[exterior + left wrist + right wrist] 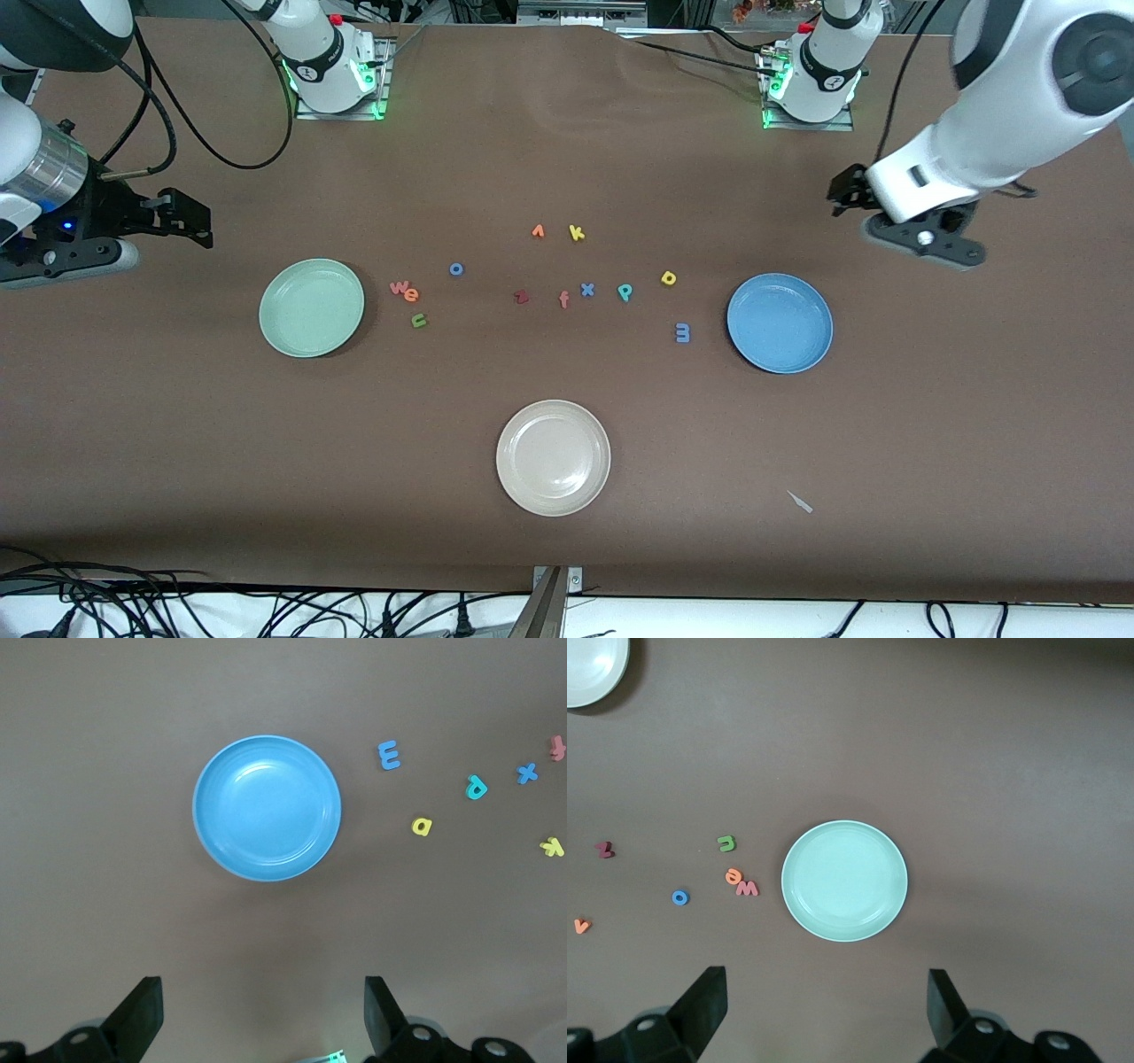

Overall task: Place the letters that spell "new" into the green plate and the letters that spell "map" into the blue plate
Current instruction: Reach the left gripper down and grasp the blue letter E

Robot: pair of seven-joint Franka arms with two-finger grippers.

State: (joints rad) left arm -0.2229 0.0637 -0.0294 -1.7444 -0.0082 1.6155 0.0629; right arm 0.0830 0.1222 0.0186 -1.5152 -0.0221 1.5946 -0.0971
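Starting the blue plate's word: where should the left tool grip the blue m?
Judging by its pose, come straight down on the blue m: it lies flat on the table beside the blue plate, apart from other letters. Pinch across its outer edges with the open left tool.

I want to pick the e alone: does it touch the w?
Touching: in the right wrist view the orange e meets the pink w with no gap.

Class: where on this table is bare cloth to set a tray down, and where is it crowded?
Bare: the wide strip between the robot bases and the yellow k; also the corners flanking the white plate. Crowded: the band of letters running from the green plate to the blue plate.
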